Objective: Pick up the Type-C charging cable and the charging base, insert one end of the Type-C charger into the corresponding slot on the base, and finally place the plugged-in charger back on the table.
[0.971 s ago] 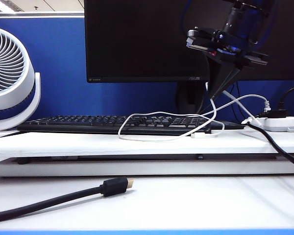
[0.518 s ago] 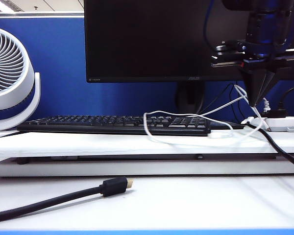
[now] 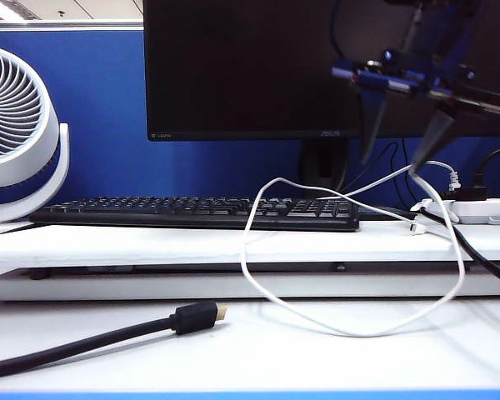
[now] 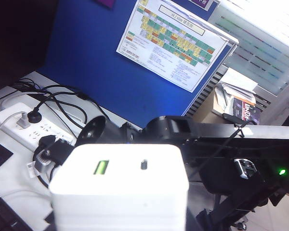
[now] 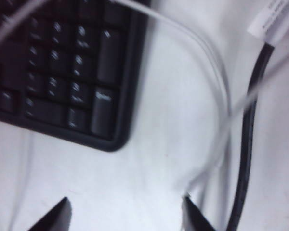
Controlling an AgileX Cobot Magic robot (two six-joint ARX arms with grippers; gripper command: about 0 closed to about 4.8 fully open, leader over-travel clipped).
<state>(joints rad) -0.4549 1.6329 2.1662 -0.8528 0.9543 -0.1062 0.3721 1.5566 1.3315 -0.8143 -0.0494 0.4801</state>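
So the keyboard (image 3: 196, 212) is my anchor here. Right claw (image 3: 404, 146) hangs in the air above the keyboard's right end, in front of the monitor (image 3: 233, 67), fingers spread wide. One fingertip (image 5: 192, 211) looks like it's touching the Type-C charging cable (image 3: 350, 325), but nothing's pinched. The cable droops off the shelf edge in a big loop down onto the surface (image 3: 317, 350) in front of the keyboard, one plug end lying on the shelf just right of it. The black cable (image 3: 108, 333) sits on the surface just left of that loop, only a small gap between.

Left claw (image 4: 118, 226) is mostly hidden under the charging base (image 4: 120, 187) it carries, slot (image 4: 144, 164) beside the green port. The exterior camera doesn't catch it.
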